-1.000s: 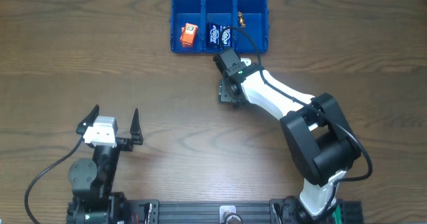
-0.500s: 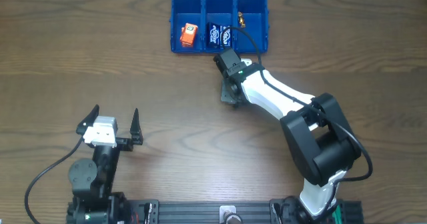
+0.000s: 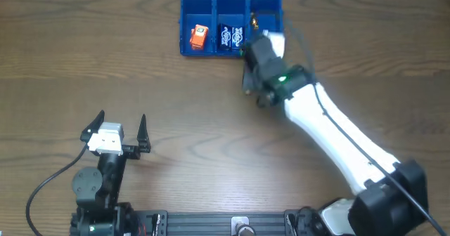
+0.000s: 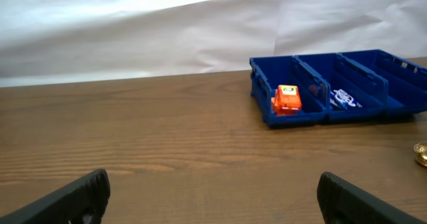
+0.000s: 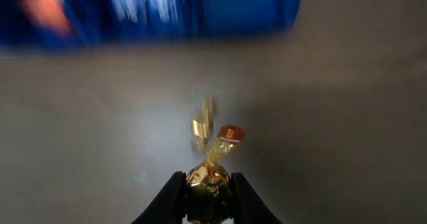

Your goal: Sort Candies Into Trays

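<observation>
- Tray (image 3: 184, 27): blue, three compartments, set at the middle of the tabletop's (image 3: 84, 60) far edge.
- Orange candy (image 3: 200, 36): lies in the compartment toward the left edge. We count it as sorted.
- Blue candy (image 3: 228, 36): lies in the middle compartment. We count it as sorted.
- Compartment toward the right edge: partly covered by the right arm, so we cannot list its contents.
- Gold candy (image 5: 208, 174): pinched in the right claw (image 5: 205, 196), which is narrowed on its wrapper. It hangs over bare tabletop just on the near side of the tray. We judge that it has yet to be dropped in.
- Gold item (image 4: 421, 155): near the tray, on its near side. We cannot tell whether it is the held candy or another one awaiting sorting.
- Left claw (image 3: 121, 116): wide apart and holding nothing, toward the near left corner, well apart from the tray.
- Tabletop: brown wood grain, with a black rail (image 3: 211, 222) carrying the arm bases along the near edge.
- Room: a white backdrop (image 4: 167, 31) hangs behind the far edge.
</observation>
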